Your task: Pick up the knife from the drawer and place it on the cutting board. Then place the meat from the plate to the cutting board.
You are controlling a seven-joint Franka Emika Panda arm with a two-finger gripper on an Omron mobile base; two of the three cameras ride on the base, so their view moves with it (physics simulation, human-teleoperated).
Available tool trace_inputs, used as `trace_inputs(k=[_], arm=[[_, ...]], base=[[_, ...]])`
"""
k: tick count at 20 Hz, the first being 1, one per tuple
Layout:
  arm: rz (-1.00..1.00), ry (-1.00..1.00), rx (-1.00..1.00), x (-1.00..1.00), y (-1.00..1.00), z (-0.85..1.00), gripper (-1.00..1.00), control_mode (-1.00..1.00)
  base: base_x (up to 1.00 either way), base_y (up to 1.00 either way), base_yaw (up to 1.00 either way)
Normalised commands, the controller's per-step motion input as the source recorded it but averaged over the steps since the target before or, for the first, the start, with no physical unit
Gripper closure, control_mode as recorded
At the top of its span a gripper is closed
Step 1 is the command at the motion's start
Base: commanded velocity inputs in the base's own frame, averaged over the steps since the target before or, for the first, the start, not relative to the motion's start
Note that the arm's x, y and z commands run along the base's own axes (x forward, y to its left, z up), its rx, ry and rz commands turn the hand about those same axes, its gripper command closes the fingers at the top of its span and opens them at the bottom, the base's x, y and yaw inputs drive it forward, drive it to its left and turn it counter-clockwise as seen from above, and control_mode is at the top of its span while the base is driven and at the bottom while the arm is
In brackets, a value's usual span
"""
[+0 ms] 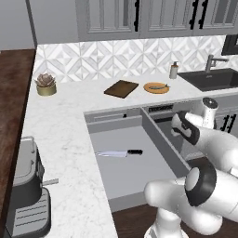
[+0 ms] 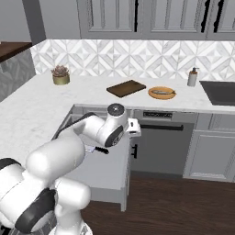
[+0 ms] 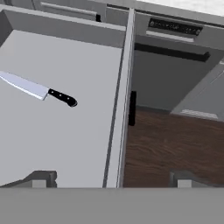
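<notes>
The wide grey drawer [image 1: 135,174] stands pulled out below the counter. Inside it lies the knife [image 1: 118,153], silver blade to the left and black handle to the right. In the hand view the knife [image 3: 41,91] sits upper left on the drawer floor [image 3: 65,135]. My gripper [image 3: 113,179] hangs open and empty above the drawer's right side wall, well apart from the knife handle. The dark brown cutting board [image 1: 121,88] lies on the back counter. Right of it stands the orange-tan plate [image 1: 149,89] holding the meat [image 1: 157,85].
A black sink [image 1: 216,78] and a soap bottle [image 1: 174,70] lie right of the plate. A potted plant [image 1: 45,84] stands at the back left, and a grey appliance [image 1: 25,195] at the near left. A dishwasher front [image 3: 170,74] adjoins the drawer above the wood floor [image 3: 175,144].
</notes>
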Motion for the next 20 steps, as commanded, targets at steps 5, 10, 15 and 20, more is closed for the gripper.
trace_inputs(k=[5, 10, 15, 20], arm=[[0.41, -0.02, -0.04, 0.03, 1.00, 0.95, -1.00, -1.00], [0.34, 0.12, -0.11, 0.13, 1.00, 0.58, -1.00, -1.00], [0.19, 0.41, -0.22, 0.23, 0.89, -0.24, -1.00, -1.00], [0.03, 0.25, -0.23, 0.17, 0.10, -0.74, -1.00, -1.00]], base=[[0.00, 0.00, 0.00], [0.00, 0.00, 0.00], [0.00, 0.00, 0.00], [0.00, 0.00, 0.00]])
